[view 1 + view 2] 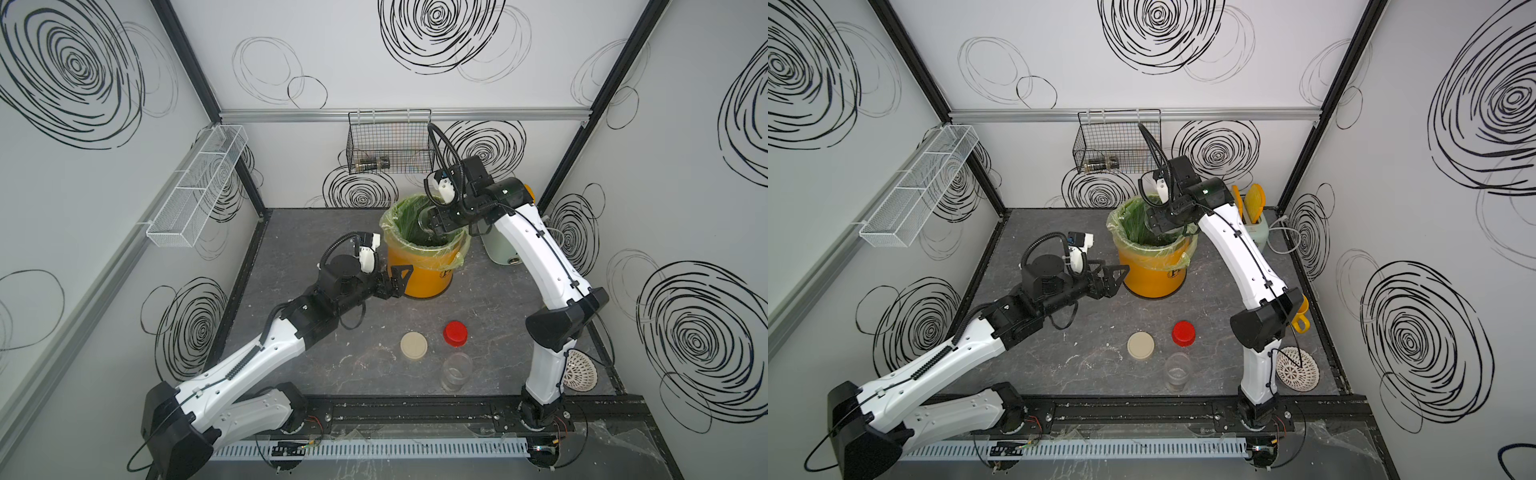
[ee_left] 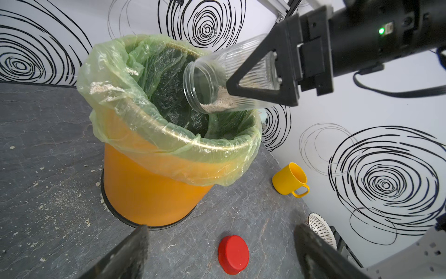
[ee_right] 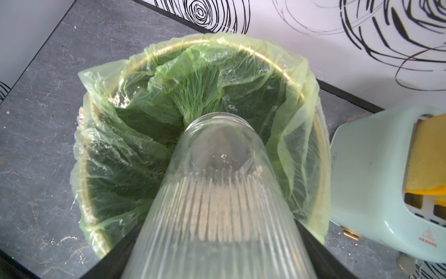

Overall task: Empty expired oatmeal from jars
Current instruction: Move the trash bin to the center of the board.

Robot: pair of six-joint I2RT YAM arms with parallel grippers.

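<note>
While the yellow bin (image 2: 149,188) with its green liner (image 2: 115,79) fills the back of the bench (image 1: 332,365), a mint toaster (image 3: 369,174) stands just beside it and a yellow cup (image 2: 288,178) sits near the right wall. My right arm arches over the rim, right fingers (image 2: 233,87) pinching the ribbed jar (image 2: 217,65) tilted mouth-down, oatmeal (image 2: 219,101) heaped at its neck. My left fingers (image 1: 395,283), spread and empty, hover just beside the bin. Near the front edge stand the other jar (image 1: 456,371), uncapped, a beige lid (image 1: 414,345) and a red cap (image 1: 455,333), with open bench between them and the bin.

Left arm (image 1: 278,347), lower left, and right arm (image 1: 528,253), centre right: white link shells, black joint housings. Black ribbed conduits (image 1: 332,246) arch over both wrists; the left gripper (image 1: 397,281) bears black triangular fingers (image 2: 130,256).
</note>
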